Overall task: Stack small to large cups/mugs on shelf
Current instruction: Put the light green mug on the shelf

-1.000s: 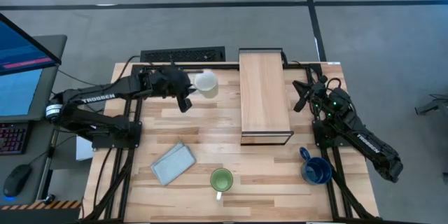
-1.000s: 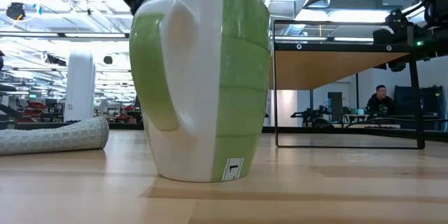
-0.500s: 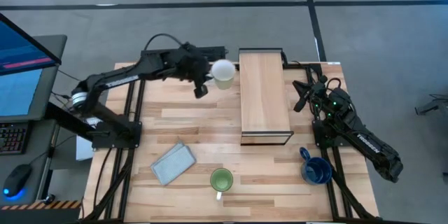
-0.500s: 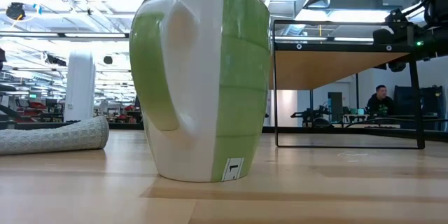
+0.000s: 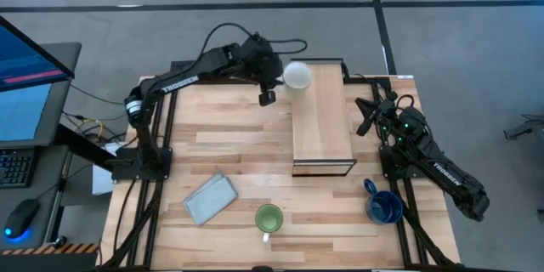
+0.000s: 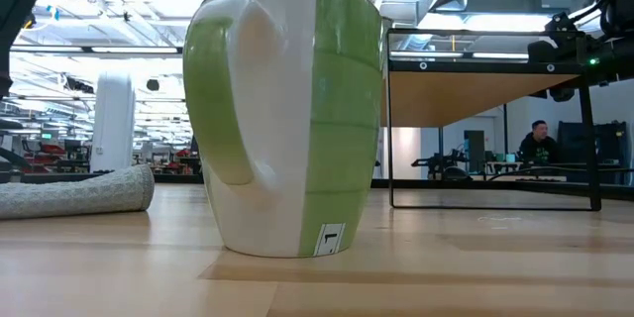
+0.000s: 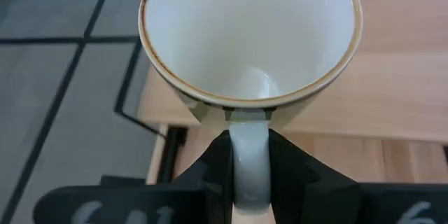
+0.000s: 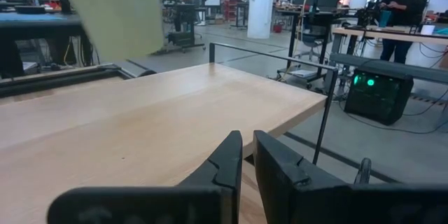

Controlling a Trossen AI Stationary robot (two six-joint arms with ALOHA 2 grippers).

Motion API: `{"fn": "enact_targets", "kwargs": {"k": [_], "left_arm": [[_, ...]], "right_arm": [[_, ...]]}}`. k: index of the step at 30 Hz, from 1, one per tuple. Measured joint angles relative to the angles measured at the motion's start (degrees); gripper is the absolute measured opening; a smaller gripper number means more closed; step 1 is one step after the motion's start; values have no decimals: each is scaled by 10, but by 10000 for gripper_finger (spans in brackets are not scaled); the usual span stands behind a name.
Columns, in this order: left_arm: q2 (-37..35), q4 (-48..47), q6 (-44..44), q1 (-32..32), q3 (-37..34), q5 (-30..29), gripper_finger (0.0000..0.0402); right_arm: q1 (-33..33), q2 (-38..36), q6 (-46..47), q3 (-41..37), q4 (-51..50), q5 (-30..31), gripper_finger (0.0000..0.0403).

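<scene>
My left gripper (image 5: 276, 75) is shut on the white mug (image 5: 297, 75), held over the far left corner of the light-wood shelf (image 5: 321, 123). The left wrist view looks into the mug's open mouth (image 7: 248, 35). The green mug (image 5: 269, 218) stands on its base near the table's front edge and fills the low view (image 6: 287, 119). The dark blue mug (image 5: 384, 207) stands at the front right. My right gripper (image 5: 365, 117) waits slightly open and empty at the shelf's right side. My left gripper pinches the white mug's handle (image 7: 250, 155) between its two fingers, one on each side of the loop. The fingers come slanting down from the table's left. The mug is upright, mouth up, lifted clear above the shelf's far left corner.
A folded grey-blue cloth (image 5: 210, 197) lies at the front left, also in the low view (image 6: 79, 193). The shelf top (image 8: 140, 126) is bare plank. A dark keyboard (image 5: 217, 67) lies at the far edge. A person (image 6: 536, 141) sits in the room behind.
My left gripper has carried the white mug up and toward the table's right and far edges, from beside the shelf's left side to above its far left corner. The mug has stayed upright in the hold.
</scene>
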Motion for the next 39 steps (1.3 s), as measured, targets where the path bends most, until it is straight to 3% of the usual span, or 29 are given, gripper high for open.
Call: {"fn": "enact_targets", "kwargs": {"k": [7, 14, 26, 39], "left_arm": [[39, -5, 17, 37, 61, 115, 43], [43, -4, 36, 81, 70, 157, 43], [45, 55, 48, 89, 64, 198, 43], [87, 108, 40, 76, 69, 197, 43]], "right_arm": [[0, 11, 0, 0, 0, 0, 60], [0, 38, 0, 0, 0, 0, 60], [0, 64, 0, 0, 0, 0, 60], [0, 62, 4, 0, 0, 0, 60]]}}
